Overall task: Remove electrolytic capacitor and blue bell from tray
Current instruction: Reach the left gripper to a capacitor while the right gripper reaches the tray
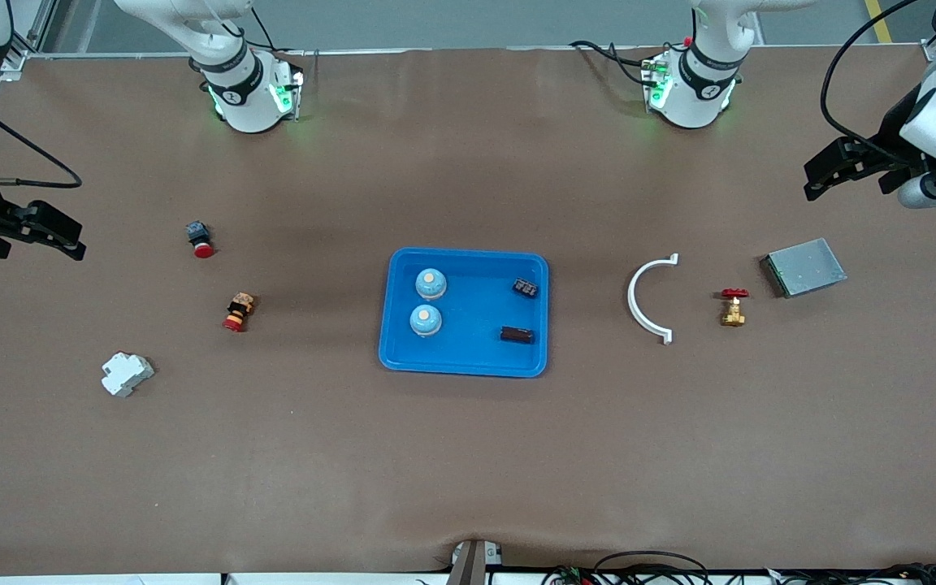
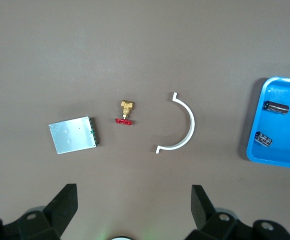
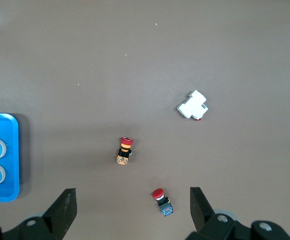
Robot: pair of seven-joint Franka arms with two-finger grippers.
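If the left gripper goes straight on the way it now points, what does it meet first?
Probably bare table. The open left gripper points down at the brown surface between the brass valve and the white curved clip, though depth is hard to judge.

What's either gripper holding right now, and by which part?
Nothing. The left gripper is open over the table's left-arm end, the right gripper open over the right-arm end. Bells and capacitors lie in the tray.

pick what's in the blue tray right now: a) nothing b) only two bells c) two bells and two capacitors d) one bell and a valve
c, the tray holds two bells toward the right arm's end and two capacitors toward the left arm's end.
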